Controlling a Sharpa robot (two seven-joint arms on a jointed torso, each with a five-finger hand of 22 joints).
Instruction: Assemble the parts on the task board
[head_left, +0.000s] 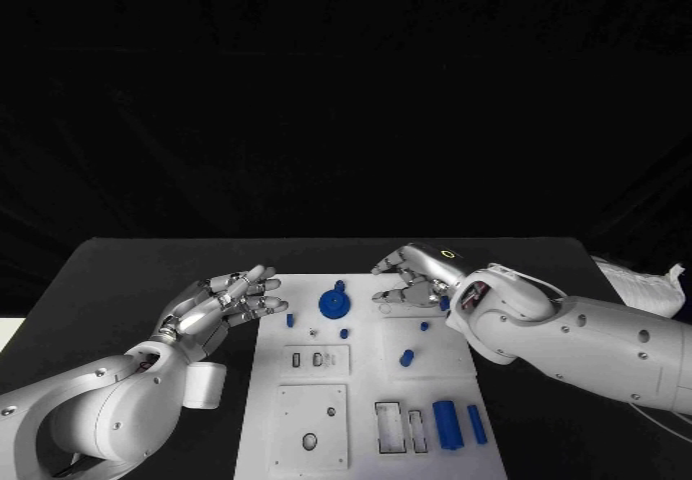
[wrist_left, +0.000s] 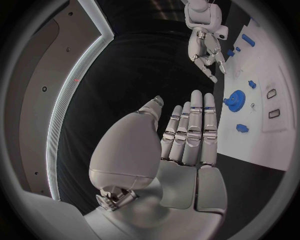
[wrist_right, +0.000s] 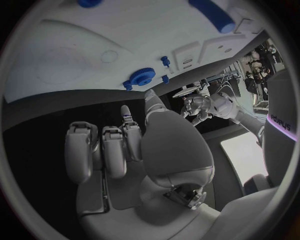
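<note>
I have both hands up near the far end of the board (head_left: 289, 440), and neither is holding anything. My left hand (head_left: 224, 305) hangs just off the board's left edge with its fingers stretched out straight and side by side, thumb apart, palm bare. My right hand (head_left: 418, 277) sits over the far right part of the board with fingers curled loosely downward; I see nothing between them, though I cannot tell from here whether the tips touch the plate. The gear (head_left: 335, 301) lies flat on the board between the two hands, with small pegs (head_left: 407, 356) scattered near it and two cylinders (head_left: 446, 424) lying at the near end beside the rectangular slots. I judge these parts to be light, rigid plastic, smooth enough to slip or roll if nudged. I would pinch the gear across its toothed rim, where the teeth give purchase, and take the cylinders across their middle so they stay level.
</note>
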